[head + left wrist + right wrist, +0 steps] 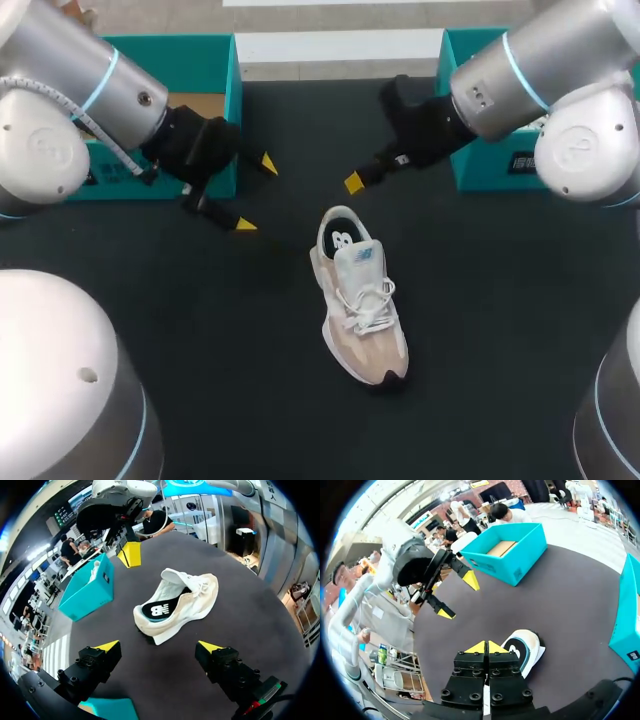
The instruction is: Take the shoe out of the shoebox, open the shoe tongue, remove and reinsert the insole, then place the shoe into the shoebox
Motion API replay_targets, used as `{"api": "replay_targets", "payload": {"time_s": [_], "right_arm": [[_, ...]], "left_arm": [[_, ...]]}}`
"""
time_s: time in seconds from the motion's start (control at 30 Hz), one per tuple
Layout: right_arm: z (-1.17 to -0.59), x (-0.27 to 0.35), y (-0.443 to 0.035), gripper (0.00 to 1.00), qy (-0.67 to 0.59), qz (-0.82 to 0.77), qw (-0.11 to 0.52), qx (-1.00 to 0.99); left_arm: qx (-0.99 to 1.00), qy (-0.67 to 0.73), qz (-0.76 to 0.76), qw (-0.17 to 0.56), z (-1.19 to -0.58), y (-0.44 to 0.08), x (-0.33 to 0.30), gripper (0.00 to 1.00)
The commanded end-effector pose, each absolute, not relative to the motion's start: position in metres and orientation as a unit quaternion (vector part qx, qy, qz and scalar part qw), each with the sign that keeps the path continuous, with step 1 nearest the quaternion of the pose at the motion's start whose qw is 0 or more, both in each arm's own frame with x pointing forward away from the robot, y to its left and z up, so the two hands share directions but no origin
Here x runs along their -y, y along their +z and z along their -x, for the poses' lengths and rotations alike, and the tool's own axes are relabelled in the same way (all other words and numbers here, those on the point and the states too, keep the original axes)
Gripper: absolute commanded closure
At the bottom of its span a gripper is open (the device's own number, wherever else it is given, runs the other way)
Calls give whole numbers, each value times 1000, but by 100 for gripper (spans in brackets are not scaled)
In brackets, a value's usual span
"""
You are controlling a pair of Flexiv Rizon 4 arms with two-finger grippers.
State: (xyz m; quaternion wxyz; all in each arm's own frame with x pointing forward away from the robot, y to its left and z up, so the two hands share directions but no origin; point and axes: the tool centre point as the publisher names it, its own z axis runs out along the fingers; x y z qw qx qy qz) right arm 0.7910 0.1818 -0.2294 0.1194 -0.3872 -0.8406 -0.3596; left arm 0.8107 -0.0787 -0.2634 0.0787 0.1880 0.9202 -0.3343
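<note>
Found the shoe [358,300] standing on its sole near the middle of the dark table [520,330], outside both boxes, with its heel toward the far side and its dark-tipped toe toward the near edge. Noted a beige and white upper, white laces across the tongue, and a dark insole [340,238] with a pale mark showing in the heel opening. Saw the left pincer [256,194] hanging off to the far left of the shoe, yellow tips wide apart and nothing between them. Confirmed this from the left wrist view, with the left pincer [159,646] spread and the shoe [177,605] lying ahead of it, clear of both fingers, heel opening nearest. Saw the right pincer [353,182] just beyond the heel, tips pressed together on nothing, with a strip of bare table between it and the shoe. From the right wrist view, made out the two tips of the right pincer [487,647] closed against each other, the heel of the shoe [525,647] just beside and below them, and the left pincer [458,596] gaping farther ahead. Placed the left teal box [170,45] at the far left of the table, behind the left arm, open-topped with a brown floor inside. Placed the right teal box [480,175] at the far right, partly hidden by the right arm. Found both boxes well apart from the shoe
</note>
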Motion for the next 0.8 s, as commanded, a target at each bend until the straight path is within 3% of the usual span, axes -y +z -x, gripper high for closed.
{"api": "replay_targets", "payload": {"time_s": [0.03, 0.4, 0.8], "right_arm": [[-790, -182, -230, 100, -359, 388, 119, 841], [-782, -193, -264, 100, -183, 468, -40, 864], [-780, -192, -265, 100, -166, 465, -39, 869]], "left_arm": [[-920, -337, -191, 68, -815, -243, 62, 0], [-915, -354, -182, 67, -820, -232, 49, 0], [-915, -354, -182, 67, -820, -232, 49, 0]]}}
